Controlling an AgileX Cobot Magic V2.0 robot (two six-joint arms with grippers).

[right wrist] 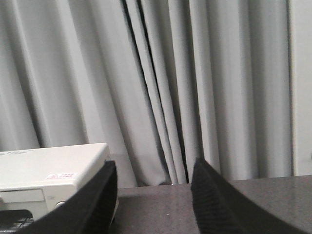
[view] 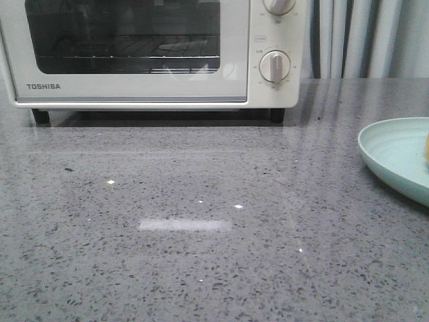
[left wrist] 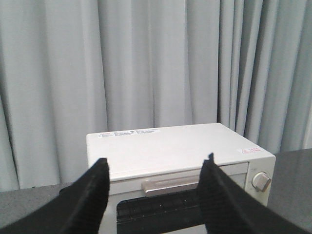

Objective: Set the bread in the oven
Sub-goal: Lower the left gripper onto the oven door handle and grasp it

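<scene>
One oven [view: 134, 57] sits at the far left of the grey speckled counter [view: 201, 221], door shut, wire rack seen thru the glass; two knobs show on its right panel in the front view, the lower one [view: 273, 66] in full, the upper one cut off by the frame. One pale green plate [view: 395, 157] lies at the right edge, well apart from the oven. One bread [view: 426, 149] is on the plate, only a yellow sliver in frame. Grey curtains [left wrist: 146, 63] hang behind. Two grippers, neither in the front view: left gripper [left wrist: 155, 168] is spread, empty, w/ the oven's top and door handle [left wrist: 170, 185] beyond it; right gripper [right wrist: 153, 173] is also spread, empty, w/ the oven's right corner and curtain beyond it.
</scene>
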